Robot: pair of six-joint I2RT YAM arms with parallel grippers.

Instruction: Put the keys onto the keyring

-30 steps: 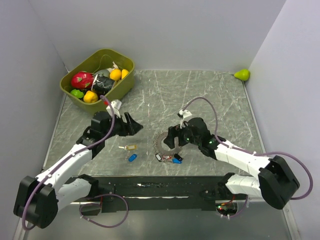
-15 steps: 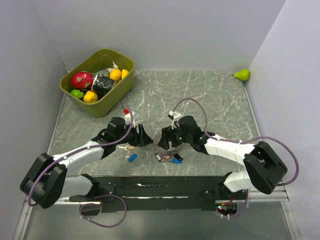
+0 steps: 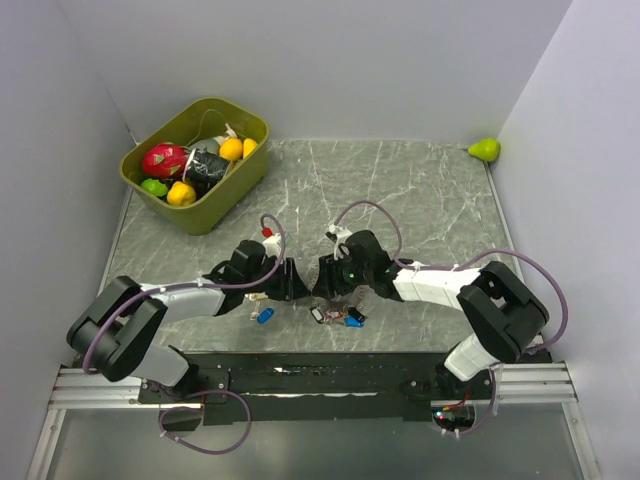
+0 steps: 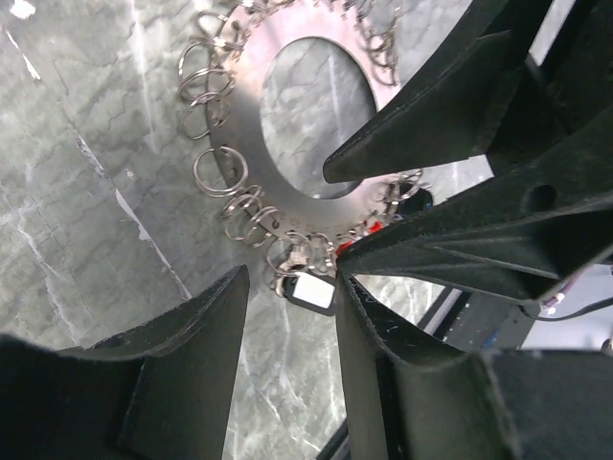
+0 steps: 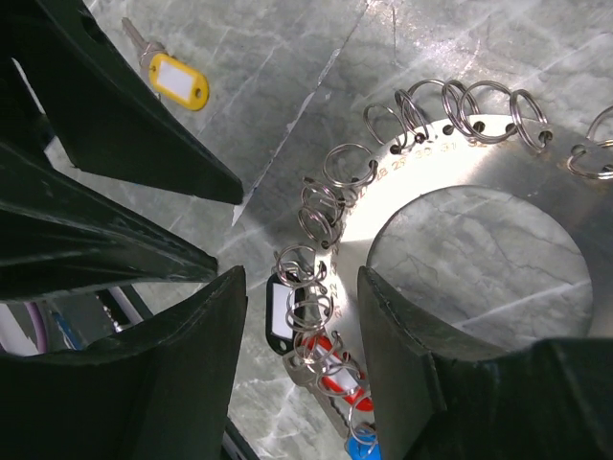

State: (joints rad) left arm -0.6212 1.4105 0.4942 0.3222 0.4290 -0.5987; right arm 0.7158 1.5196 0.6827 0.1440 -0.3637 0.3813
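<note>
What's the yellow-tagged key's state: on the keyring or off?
Off. The yellow-tagged key lies flat on the table, clear of the keyring and its small loops.

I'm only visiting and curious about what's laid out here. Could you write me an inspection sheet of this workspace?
Surface: grey marbled table.
Job's things: keyring, a metal disc edged with small rings; black-tagged key and red-tagged key at its edge; yellow-tagged key and a blue key lie apart, to the left.
Clutter: green bin of toy fruit, far left; pear, far right corner.
Hands: left hand and right hand both open, tips facing across the keyring's edge.
Cables: purple cables looping over each arm.
Surroundings: plain grey walls.
</note>
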